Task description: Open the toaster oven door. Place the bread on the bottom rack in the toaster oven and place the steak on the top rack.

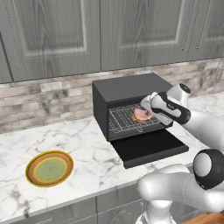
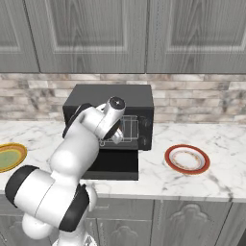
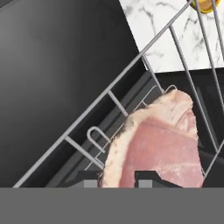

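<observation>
Reaching into the open toaster oven [image 1: 127, 103], the gripper [image 3: 117, 178] has its two fingertips close together on the near edge of the steak [image 3: 162, 144]; it is clenched on the meat. In the left base view the pink slab sits inside the oven cavity, at the height of a wire rack and just ahead of the hand. Which of the two grids that rack is cannot be told for sure from here, though it looks like the upper one. In the hand view the rack wires [image 3: 109, 94] run beside and beyond the steak.

The toaster oven door [image 1: 148, 148] lies folded down flat in front of the oven, so the opening step is done. A tan-orange patch shows beside the steak's lower edge in the left base view; it may be the bread on the lower grid, but it is too small to say.

Two plates stand bare on the marble counter [image 1: 87, 148]: a yellow-rimmed green one [image 1: 49, 168] well left of the oven, and a red-rimmed white one [image 2: 187, 159] to its right.

Judgement: the step in hand is setting the steak on the top rack. The next move calls for the slab to rest flat on the wires, then parting the fingers and backing straight out without snagging the grid.
</observation>
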Available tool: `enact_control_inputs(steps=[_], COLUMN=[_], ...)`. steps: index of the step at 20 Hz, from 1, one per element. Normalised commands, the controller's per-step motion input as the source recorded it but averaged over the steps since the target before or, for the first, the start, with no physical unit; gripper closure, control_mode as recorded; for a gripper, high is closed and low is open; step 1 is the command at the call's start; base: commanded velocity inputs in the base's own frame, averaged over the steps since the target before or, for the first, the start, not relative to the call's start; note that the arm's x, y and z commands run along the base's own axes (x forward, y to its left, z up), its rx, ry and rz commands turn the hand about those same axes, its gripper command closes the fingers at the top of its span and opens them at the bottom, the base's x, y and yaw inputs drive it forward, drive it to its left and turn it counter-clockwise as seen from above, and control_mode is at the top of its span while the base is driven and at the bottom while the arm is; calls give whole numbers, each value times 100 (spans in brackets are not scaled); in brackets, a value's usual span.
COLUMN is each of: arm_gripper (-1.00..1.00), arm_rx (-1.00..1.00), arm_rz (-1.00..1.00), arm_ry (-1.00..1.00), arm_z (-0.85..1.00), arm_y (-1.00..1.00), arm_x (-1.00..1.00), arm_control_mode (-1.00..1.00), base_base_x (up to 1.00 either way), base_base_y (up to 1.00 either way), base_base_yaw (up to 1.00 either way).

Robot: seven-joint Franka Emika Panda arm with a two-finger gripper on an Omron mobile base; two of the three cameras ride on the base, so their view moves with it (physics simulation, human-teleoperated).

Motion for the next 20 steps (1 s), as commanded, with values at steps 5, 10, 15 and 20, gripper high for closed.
enact_control_inputs(steps=[5,10,15,20], arm_gripper=[-100,-100,-100,-100], arm_rx=[1,2,0,0], arm_rz=[-1,0,7,26], arm_ry=[3,14,22,24], arm_z=[15,38,13,-33], arm_y=[0,-1,-3,14], arm_x=[-13,-57,-100,-57], arm_control_mode=[-100,-100,-100,-100], base_base_x=[0,0,0,0], base_base_y=[0,0,0,0], base_base_yaw=[0,0,0,0])
